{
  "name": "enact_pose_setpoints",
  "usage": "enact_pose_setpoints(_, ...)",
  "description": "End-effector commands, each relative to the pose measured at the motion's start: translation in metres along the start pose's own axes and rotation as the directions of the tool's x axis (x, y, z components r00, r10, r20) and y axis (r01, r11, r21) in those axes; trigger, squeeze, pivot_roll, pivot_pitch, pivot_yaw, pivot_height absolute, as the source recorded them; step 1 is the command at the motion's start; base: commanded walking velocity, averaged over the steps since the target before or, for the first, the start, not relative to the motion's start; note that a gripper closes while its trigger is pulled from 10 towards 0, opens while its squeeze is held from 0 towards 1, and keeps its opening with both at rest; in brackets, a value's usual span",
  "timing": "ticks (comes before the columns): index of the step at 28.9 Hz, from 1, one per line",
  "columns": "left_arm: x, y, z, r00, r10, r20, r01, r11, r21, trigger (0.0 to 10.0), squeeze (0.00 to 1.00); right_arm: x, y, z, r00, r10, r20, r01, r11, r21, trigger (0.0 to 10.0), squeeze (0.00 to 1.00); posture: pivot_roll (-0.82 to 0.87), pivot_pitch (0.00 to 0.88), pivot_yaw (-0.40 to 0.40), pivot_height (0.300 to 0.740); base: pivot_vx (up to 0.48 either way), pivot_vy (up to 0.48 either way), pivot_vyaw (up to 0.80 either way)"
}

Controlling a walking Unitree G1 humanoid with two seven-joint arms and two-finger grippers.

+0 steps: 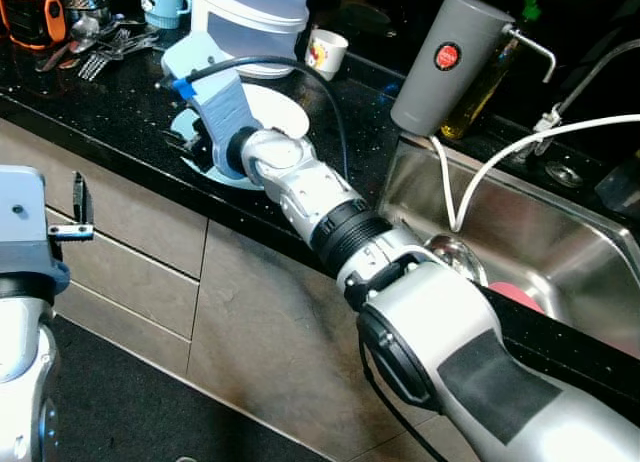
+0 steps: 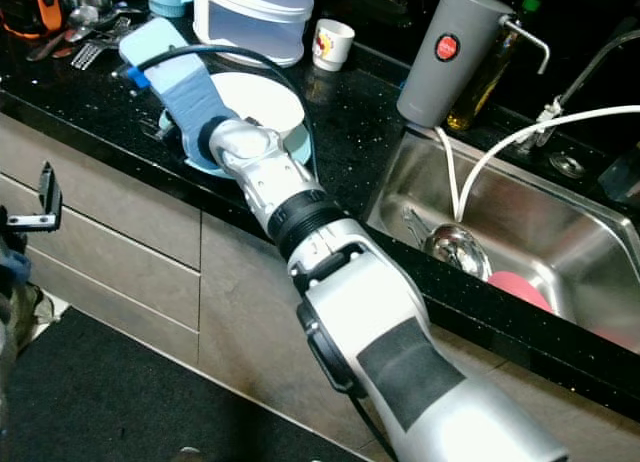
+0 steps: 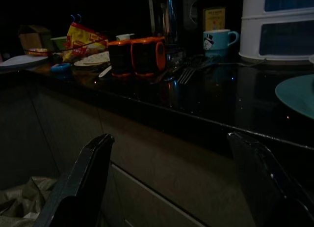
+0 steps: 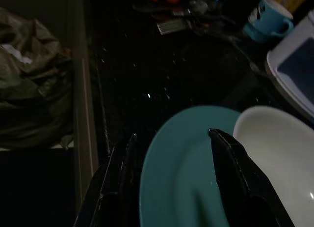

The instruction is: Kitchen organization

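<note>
No legible text, brand or number anywhere.
Grey canister (image 1: 445, 62): round red badge, lettering too small to read.
White cup (image 1: 326, 53): coloured print, unreadable.
Blue mug (image 3: 219, 40): dark printed figure, no words.
Yellow packet (image 3: 84, 39): red print, unreadable.

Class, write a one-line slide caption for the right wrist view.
Right gripper open astride the rim of a teal plate that holds a white plate on the black counter.
</note>
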State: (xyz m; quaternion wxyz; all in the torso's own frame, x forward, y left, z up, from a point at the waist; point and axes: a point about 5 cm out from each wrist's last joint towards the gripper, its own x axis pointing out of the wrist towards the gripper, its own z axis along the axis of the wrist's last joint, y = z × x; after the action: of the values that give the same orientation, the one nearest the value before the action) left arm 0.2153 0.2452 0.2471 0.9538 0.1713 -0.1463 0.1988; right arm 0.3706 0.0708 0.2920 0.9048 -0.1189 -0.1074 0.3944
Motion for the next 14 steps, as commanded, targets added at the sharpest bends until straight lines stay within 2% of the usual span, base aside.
enact_pose_setpoints(1,-0.002,-0.002,0.001,1.0,-0.013,0.002,0.013,1.0,0.003,10.0,0.0,-0.001,-0.003,-0.004,1.0,-0.019,-0.022,0.019,1.0,0.005,10.0,0.0,0.33,0.0,-0.245,0.74,0.0,0.0,0.0)
enact_pose_setpoints(7,-0.005,0.0,0.004,1.0,-0.005,0.005,0.005,1.0,0.012,10.0,0.0,-0.001,-0.006,-0.007,0.996,-0.071,-0.055,0.069,0.997,-0.033,10.0,0.0,0.35,0.0,-0.256,0.74,0.0,0.0,0.0)
enact_pose_setpoints(14,-0.009,0.004,0.004,1.0,0.003,0.0,-0.003,1.0,0.019,10.0,0.0,-0.005,-0.029,0.006,0.989,-0.149,-0.005,0.149,0.989,0.007,10.0,0.0,0.35,0.004,-0.254,0.74,0.0,0.0,0.0)
